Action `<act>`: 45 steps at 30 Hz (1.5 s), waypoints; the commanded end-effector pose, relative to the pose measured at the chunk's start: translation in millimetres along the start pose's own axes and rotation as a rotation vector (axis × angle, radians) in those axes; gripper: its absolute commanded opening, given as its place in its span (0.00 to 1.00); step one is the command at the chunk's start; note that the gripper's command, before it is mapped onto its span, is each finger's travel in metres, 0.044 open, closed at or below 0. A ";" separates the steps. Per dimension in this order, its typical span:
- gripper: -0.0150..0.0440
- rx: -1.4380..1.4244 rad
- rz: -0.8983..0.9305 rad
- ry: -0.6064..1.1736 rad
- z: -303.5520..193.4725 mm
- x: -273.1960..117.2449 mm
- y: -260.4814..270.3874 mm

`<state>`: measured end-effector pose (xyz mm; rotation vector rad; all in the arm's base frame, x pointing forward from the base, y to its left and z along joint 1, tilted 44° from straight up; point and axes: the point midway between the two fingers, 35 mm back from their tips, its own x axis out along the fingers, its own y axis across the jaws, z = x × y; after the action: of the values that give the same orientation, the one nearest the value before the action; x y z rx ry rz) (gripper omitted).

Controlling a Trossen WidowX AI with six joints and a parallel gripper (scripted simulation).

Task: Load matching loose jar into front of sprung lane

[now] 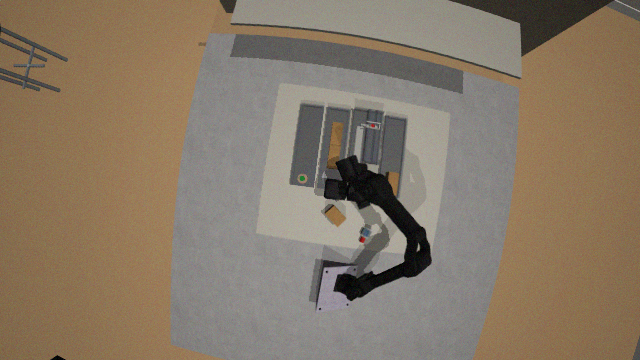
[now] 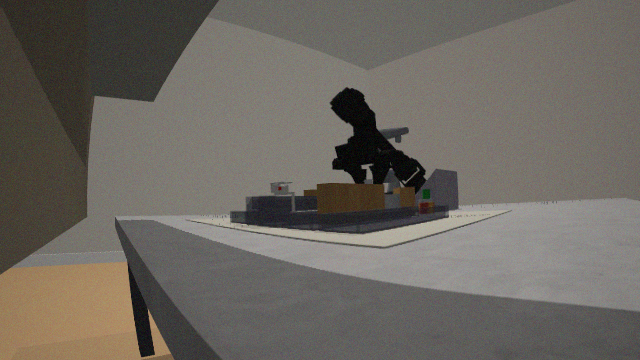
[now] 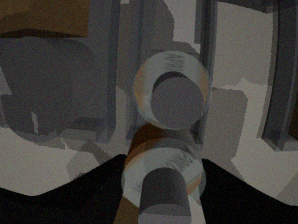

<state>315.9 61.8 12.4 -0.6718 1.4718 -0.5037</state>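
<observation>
My gripper (image 1: 342,178) (image 2: 368,180) (image 3: 162,164) is shut on a round jar (image 3: 131,175) with a pale lid, an orange-brown body and a grey knob. It holds this jar just outside the front end of the sprung lane (image 3: 208,30) (image 1: 371,150). A matching jar (image 3: 177,102) is directly behind it, within the lane's front part, between its walls. The two jars look close together in the wrist view; the gap and the held jar's height above the floor cannot be told. The pusher plate behind the rear jar is not clearly visible. The arm hides both jars in the top view.
The left neighbouring lane holds brown boxes (image 1: 335,142) (image 3: 42,17), and a large rounded shadow falls on its front. A green-topped item (image 1: 302,178) stands in the far-left lane. A brown box (image 1: 395,184) is in the right lane. A loose box (image 1: 335,215) and a small blue item (image 1: 365,232) lie in front.
</observation>
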 end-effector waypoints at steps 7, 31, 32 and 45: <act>0.25 0.008 -0.003 -0.022 10.6 -3.4 -1.2; 0.25 0.008 -0.003 -0.022 19.4 -5.7 -2.7; 0.25 0.008 -0.003 -0.022 19.8 -5.8 -2.8; 0.25 0.008 -0.003 -0.022 24.4 -7.5 -3.7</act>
<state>331.3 64.8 15.6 -0.6713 1.4775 -0.5011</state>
